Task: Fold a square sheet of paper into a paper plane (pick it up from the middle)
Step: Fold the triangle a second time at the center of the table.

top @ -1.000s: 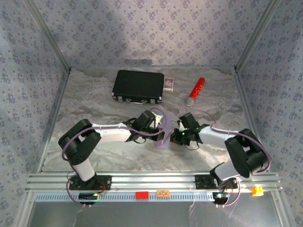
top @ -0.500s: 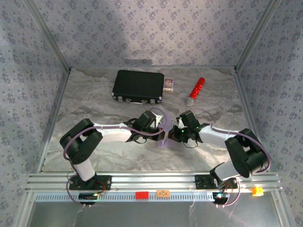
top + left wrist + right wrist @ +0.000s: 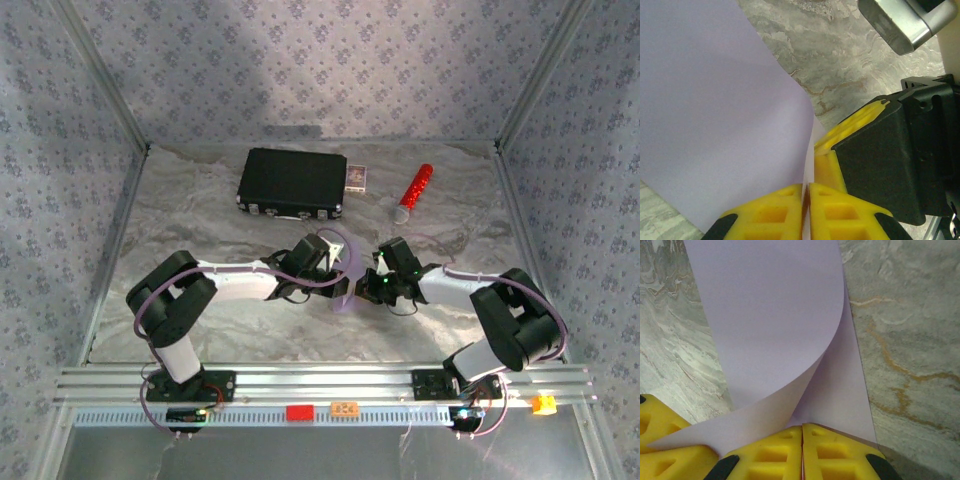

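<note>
**Item:** square sheet of pale lilac paper (image 3: 765, 315), thin and unmarked.
**Location:** lifted off the grey marbled bench (image 3: 200, 200) near its middle, between the two arms, and curled over on itself in a soft loop (no crease that I can make out).
**Left tool** (image 3: 807, 196): yellow fingers pressed together on one edge of the sheet.
**Right tool** (image 3: 801, 439): likewise clamped, pinching the sheet where its layers meet. The two tools stand almost touching.
**Step, by my reckoning:** the first centre fold, barely begun.
**Next move calls for:** matching the edges squarely, then flattening the loop onto the bench.
</note>
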You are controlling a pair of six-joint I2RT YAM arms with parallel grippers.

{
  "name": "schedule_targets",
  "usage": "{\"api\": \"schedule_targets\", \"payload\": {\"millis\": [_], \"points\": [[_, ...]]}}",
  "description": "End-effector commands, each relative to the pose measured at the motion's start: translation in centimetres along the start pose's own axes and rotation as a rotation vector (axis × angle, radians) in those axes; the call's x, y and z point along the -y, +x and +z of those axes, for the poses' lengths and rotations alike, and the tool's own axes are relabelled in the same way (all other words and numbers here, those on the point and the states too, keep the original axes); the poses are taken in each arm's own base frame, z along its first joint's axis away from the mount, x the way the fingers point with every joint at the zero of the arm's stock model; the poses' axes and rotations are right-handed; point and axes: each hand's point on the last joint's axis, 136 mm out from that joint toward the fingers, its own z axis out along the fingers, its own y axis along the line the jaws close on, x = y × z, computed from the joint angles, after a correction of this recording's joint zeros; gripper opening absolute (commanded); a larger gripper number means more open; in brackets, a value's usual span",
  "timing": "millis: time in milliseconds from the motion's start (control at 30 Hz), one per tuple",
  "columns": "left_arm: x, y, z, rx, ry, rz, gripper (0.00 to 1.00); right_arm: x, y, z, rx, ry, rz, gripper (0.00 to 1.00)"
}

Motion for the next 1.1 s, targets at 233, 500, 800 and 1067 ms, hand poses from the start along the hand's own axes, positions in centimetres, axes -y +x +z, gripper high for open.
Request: {"api": "schedule_targets", "payload": {"millis": [233,500,800,1067], "points": [[0.7,-1.0,0.1,0.036,0.015,0.022,0.14,0.3,0.5,0.2,-0.021,0.001,0.011,0.1],[0.6,-1.1,0.0,0.042,0.007,0.033,0.04,0.5,0.6,0.2,-0.023,0.01,0.015,0.1],[-1.4,-0.6,0.2,0.008,-0.055,0.054,0.0,2.3,1.3,0.1,-0.042,0.089,0.016,0.1],[-2.9,-0.6,0.5,-0.025,-0.102,0.089,0.0,2.7,1.3,0.0,-0.046,0.11,0.01,0.1]]}}
